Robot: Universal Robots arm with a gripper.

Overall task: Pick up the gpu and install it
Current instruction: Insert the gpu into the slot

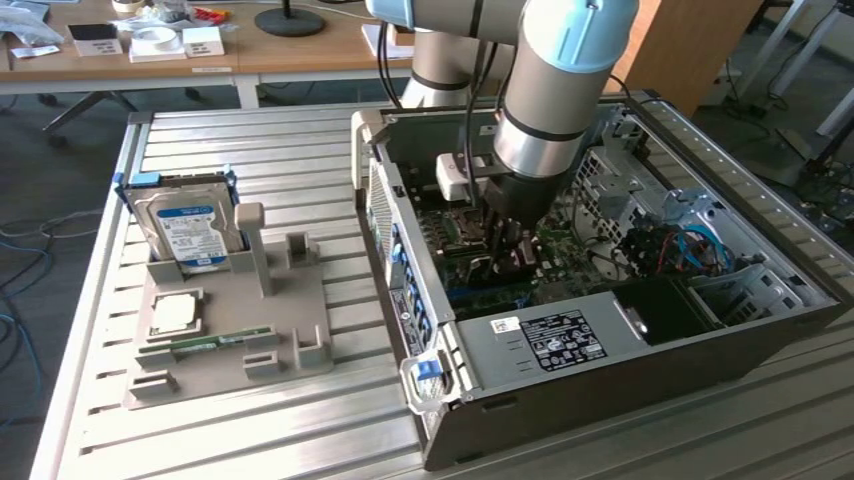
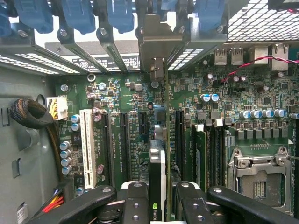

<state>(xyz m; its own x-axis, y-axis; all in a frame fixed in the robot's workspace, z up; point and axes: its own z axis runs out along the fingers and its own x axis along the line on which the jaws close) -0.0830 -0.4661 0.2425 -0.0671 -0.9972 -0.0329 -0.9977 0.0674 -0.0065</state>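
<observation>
Black gripper (image 2: 159, 198) fingers (image 2: 135, 200) fill the near edge of the wrist view, and between them the gpu (image 2: 157, 177) stands on edge, its dark fan face and thin green board seen end-on, with its silver bracket (image 2: 156, 44) reaching up to the row of rear slot covers. The jaws are closed on the card from both faces, holding it upright, neither wide nor fully shut.

Just under the card lies the motherboard (image 2: 135, 102), and the card's lower edge runs along one of the long black expansion slots (image 2: 125, 140) near the white slot (image 2: 86, 144). Whether the edge connector is already pressed into its slot or only resting above it I cannot tell. Beside it stand the RAM sticks (image 2: 196, 154) and, further off, the empty CPU socket (image 2: 257, 172).

In the exterior view the gripper (image 1: 514, 250) is sunk deep inside the open computer case (image 1: 601, 390), which lies on its side on the slatted table (image 1: 240, 150). Well apart, toward the exterior view's left, a grey holder (image 1: 227, 330) carries the blue-labelled hard drive (image 1: 187, 225).

Judging from this, the pick-up is done and the installing step is in hand. It calls for the card kept square to the slot and the bracket lined with its rear opening, then a straight, even press down; a tilt would likely jam the connector.
</observation>
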